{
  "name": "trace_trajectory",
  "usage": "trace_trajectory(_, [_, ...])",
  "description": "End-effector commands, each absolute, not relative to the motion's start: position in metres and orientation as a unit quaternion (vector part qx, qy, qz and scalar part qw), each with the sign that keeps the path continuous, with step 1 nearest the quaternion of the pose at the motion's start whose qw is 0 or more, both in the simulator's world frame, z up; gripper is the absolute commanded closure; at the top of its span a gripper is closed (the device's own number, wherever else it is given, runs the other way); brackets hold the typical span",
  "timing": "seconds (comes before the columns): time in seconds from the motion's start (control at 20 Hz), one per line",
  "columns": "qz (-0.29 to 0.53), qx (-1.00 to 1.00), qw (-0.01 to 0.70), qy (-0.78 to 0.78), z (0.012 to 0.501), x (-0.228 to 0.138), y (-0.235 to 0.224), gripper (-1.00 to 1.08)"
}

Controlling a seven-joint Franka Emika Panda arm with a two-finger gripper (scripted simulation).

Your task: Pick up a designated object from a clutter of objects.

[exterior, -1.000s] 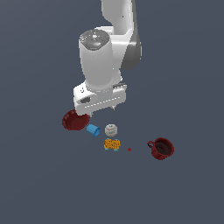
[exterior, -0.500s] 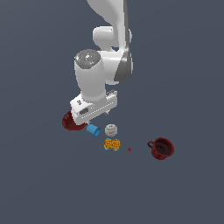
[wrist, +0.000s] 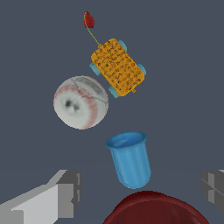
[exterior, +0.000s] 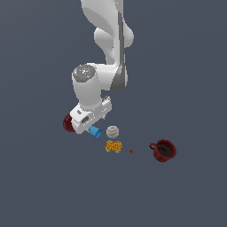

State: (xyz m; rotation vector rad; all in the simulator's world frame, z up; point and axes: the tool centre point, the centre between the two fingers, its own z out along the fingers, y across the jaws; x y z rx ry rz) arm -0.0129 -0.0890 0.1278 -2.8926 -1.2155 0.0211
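Note:
The blue cup [exterior: 95, 131] lies on its side in the clutter, between the dark red bowl [exterior: 68, 123] and the white baseball [exterior: 112, 131]. The arm's hand [exterior: 91, 116] hangs just above the cup and hides part of the bowl. In the wrist view the cup [wrist: 130, 159] lies between my spread fingers [wrist: 65, 192], its open mouth facing the white baseball [wrist: 80, 102]. My gripper [wrist: 140, 187] is open and empty. The orange-yellow lump [exterior: 113, 146] lies beyond them, and it also shows in the wrist view [wrist: 117, 67].
The dark red mug [exterior: 164, 150] stands apart at the exterior view's right. A tiny red item [exterior: 131, 151] lies between the mug and the lump. In the wrist view the bowl's rim [wrist: 153, 210] lies right behind the cup's base.
The arm has come down and a little toward the exterior view's left, bringing the hand close over the blue cup. The objects have not moved.

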Motion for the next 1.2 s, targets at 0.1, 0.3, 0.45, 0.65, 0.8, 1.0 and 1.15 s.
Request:
trace_trajectory(0.1, [0.004,-0.905,0.001,-0.425,0.11,-0.017,-0.098,-0.92])
trace_trajectory(0.3, [0.002,-0.893,0.001,-0.449,0.098,-0.02,-0.104,-0.92])
trace_trajectory(0.45, [0.001,-0.887,0.0,-0.463,0.092,-0.022,-0.107,-0.92])
trace_trajectory(0.65, [0.0,-0.881,0.0,-0.473,0.086,-0.024,-0.109,-0.92])
trace_trajectory(0.8, [0.0,-0.879,0.0,-0.477,0.085,-0.025,-0.11,-0.92])
trace_trajectory(1.0, [0.0,-0.88,0.0,-0.476,0.084,-0.025,-0.11,-0.92])
trace_trajectory(1.15, [0.0,-0.88,0.0,-0.476,0.078,-0.025,-0.11,-0.92])
